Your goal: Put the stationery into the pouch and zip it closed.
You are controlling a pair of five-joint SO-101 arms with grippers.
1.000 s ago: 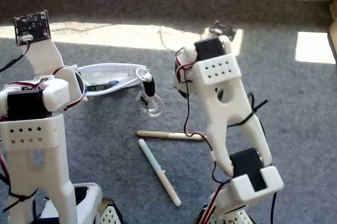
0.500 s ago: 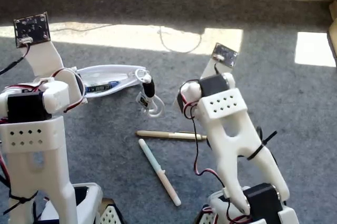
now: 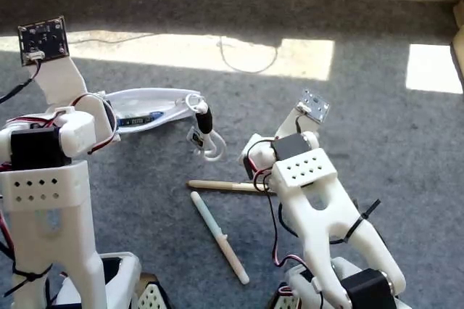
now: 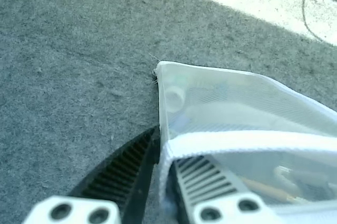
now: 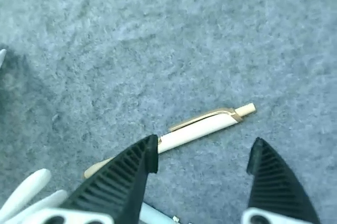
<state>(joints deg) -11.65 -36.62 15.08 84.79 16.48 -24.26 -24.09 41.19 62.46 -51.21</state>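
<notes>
A clear white pouch [image 3: 156,106] is held up over the grey carpet, open, with a dark blue item [image 3: 139,118] inside. My left gripper [image 4: 163,176] is shut on the pouch [image 4: 237,113] at its white edge. A beige pen [image 3: 225,186] lies flat in front of the pouch, and a pale blue-and-pink pen [image 3: 217,235] lies nearer the front. My right gripper [image 5: 205,148] hangs open just above the beige pen [image 5: 195,128], its fingers to either side of the pen's right end. The right arm [image 3: 304,171] covers the pen's right end from above.
A black-handled piece with white loops [image 3: 206,135] lies at the pouch's right end. A thin cable [image 3: 246,59] runs over the sunlit carpet at the back. Both arm bases stand at the front edge.
The right arm has swung down and toward the front, bringing its open gripper over the beige pen. The left arm and the pouch have stayed put.
</notes>
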